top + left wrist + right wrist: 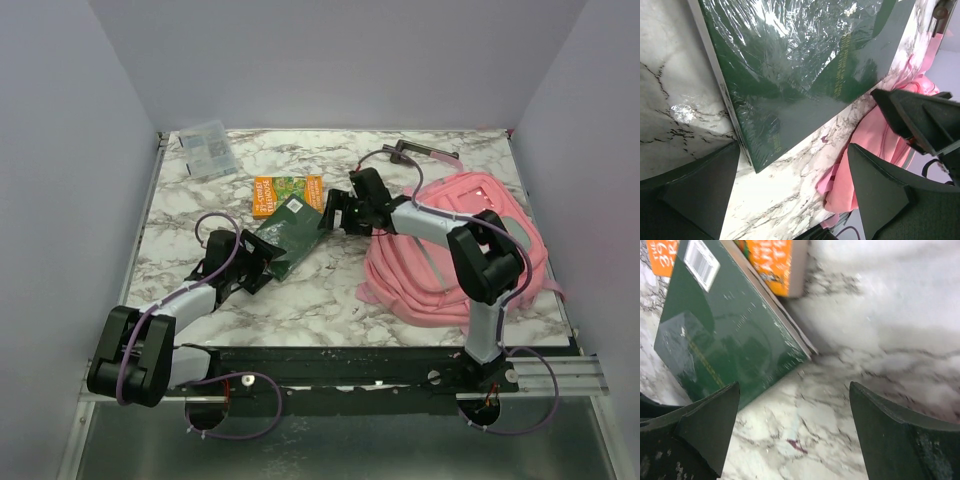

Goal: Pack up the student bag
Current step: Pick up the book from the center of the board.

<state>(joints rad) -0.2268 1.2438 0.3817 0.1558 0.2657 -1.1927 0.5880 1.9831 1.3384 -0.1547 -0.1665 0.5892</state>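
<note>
The left gripper (252,262) hangs low over the marble table (300,300), left of centre, its jaws spread wide and gripping nothing. In the left wrist view the near-left corner of a green book (805,75) wrapped in shiny film reaches in between the two fingers (695,190). Whether the left finger touches the book's edge cannot be told.

The green book (290,235) lies flat and slanted near the middle of the table. At its far right corner the right gripper (333,212) also stands released, jaws wide apart. The right wrist view shows the book's corner between the fingers (705,425), with bare marble beside it. A white barcode label (701,262) sits on the book's cover.

The student bag (430,290) lies slumped on the right side of the table, its pink straps spilling toward the near edge, under the right arm's forearm.

Farther back, an orange book (288,193) lies just beyond the green one, which overlaps its near edge. A clear packet (207,148) rests at the far left corner, and a dark slim object (425,150) lies at the far edge, beyond the bag.
</note>
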